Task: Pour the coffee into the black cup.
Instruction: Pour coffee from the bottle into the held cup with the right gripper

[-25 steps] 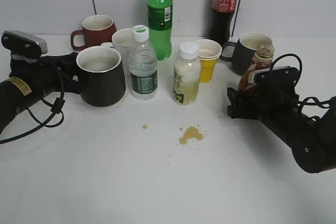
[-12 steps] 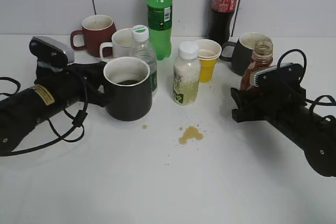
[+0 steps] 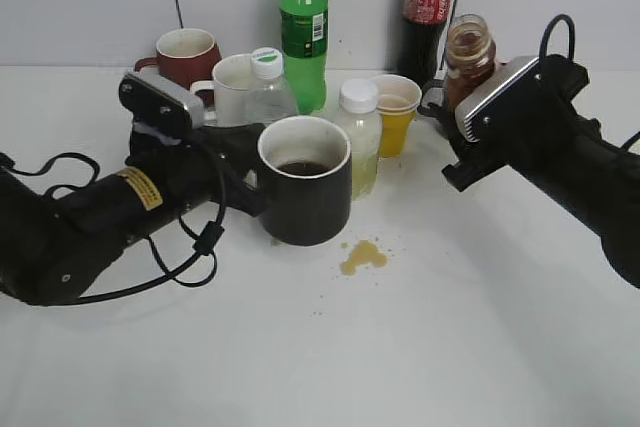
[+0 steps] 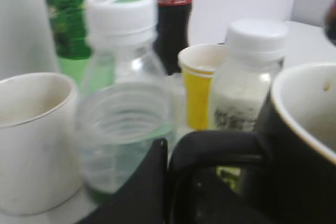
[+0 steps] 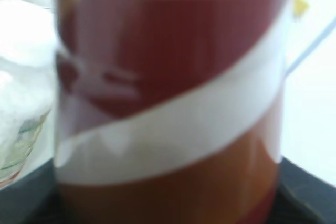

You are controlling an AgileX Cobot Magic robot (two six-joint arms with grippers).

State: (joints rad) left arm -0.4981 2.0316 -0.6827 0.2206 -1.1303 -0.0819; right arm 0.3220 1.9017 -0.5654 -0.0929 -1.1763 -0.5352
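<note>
My left gripper is shut on the loop handle of the black cup, which sits mid-table with a little dark liquid inside. In the left wrist view the handle lies against the gripper finger, and the cup's off-white inside shows at right. My right gripper is shut on the coffee bottle, held upright in the air right of the cup, open neck up. The bottle's red-and-white label fills the right wrist view.
Behind the cup stand a water bottle, a milky white-capped bottle, a yellow paper cup, a green bottle, a cola bottle, a white mug and a dark red mug. A brown spill lies on the table.
My left gripper has slid the black cup rightward to the middle. My right gripper has lifted the coffee bottle off the table, up and slightly left.
</note>
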